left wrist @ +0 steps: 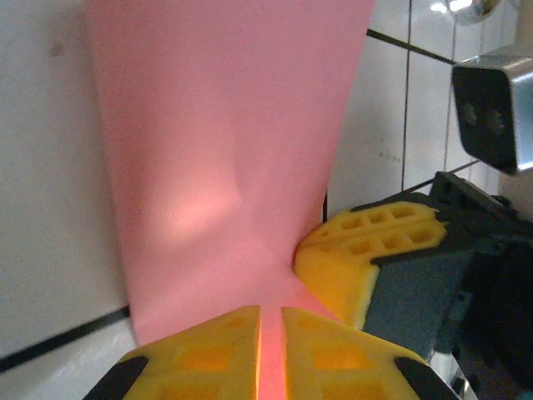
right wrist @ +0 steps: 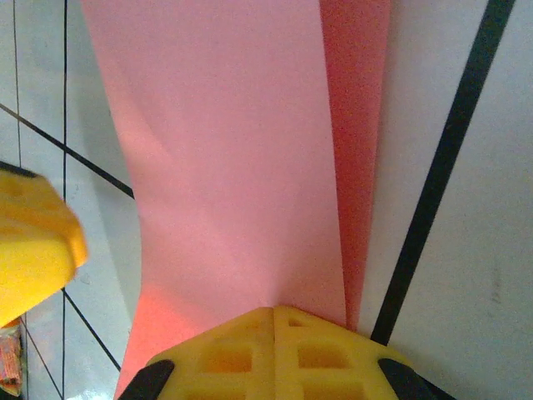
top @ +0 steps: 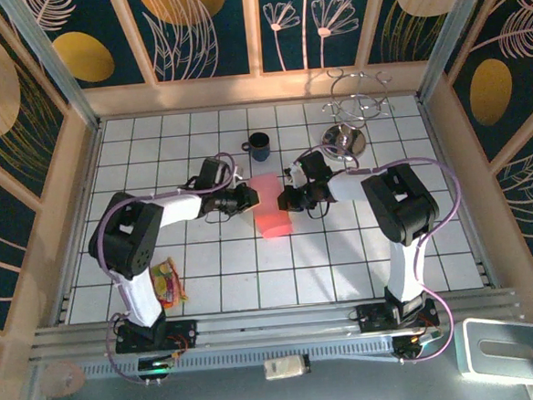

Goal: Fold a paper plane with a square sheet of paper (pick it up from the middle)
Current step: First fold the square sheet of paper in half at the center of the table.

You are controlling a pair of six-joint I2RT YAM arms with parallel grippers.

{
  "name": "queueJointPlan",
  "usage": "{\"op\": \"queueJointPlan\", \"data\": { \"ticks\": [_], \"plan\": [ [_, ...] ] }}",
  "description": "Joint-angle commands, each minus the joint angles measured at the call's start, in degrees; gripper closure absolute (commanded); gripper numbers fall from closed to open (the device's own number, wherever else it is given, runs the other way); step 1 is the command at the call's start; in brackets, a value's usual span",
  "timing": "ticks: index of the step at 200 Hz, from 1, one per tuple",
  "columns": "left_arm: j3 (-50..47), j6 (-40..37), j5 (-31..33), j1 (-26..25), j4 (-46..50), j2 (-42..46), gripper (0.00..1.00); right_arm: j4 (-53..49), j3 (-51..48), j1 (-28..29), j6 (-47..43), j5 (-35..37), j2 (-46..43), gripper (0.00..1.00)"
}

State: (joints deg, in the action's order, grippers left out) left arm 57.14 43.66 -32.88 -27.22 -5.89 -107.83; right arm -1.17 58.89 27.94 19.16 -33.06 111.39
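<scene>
A dark mug [top: 259, 146] stood on the white tiled table [top: 344, 268], its handle turned to its left. Near the mug's right I saw a wire rack [top: 358, 97] rising from a shiny round base [top: 345, 142]. A bright packet [top: 167, 282] lay well apart from the mug, nearer me and off to its left. Straight toward me from the mug, past the metal rail [top: 257, 324], sat a small white block [top: 286, 368]. Far to the mug's near right was a white box [top: 504, 350], and far to its near left a pale disc [top: 61, 379]. Behind the mug rose dark panels [top: 200, 31] with gold rounds and pale leaves.
</scene>
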Motion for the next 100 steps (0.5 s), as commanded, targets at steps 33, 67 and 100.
{"op": "queueJointPlan", "data": {
  "ticks": [33,67,100],
  "plan": [
    [10.83,-4.77,4.94,-0.73,8.42,-7.65,0.86,-11.75,-1.32,-0.57,-3.59,5.59,4.83,0.96],
    [14.62,-6.64,6.68,-0.30,11.10,-10.35,0.87,-12.01,-1.55,-0.61,-3.68,6.29,5.23,0.96],
    [15.56,-7.25,7.42,0.46,12.66,-11.94,0.87,-12.43,-1.45,-0.59,-3.39,7.08,6.07,0.96]
  ]
}}
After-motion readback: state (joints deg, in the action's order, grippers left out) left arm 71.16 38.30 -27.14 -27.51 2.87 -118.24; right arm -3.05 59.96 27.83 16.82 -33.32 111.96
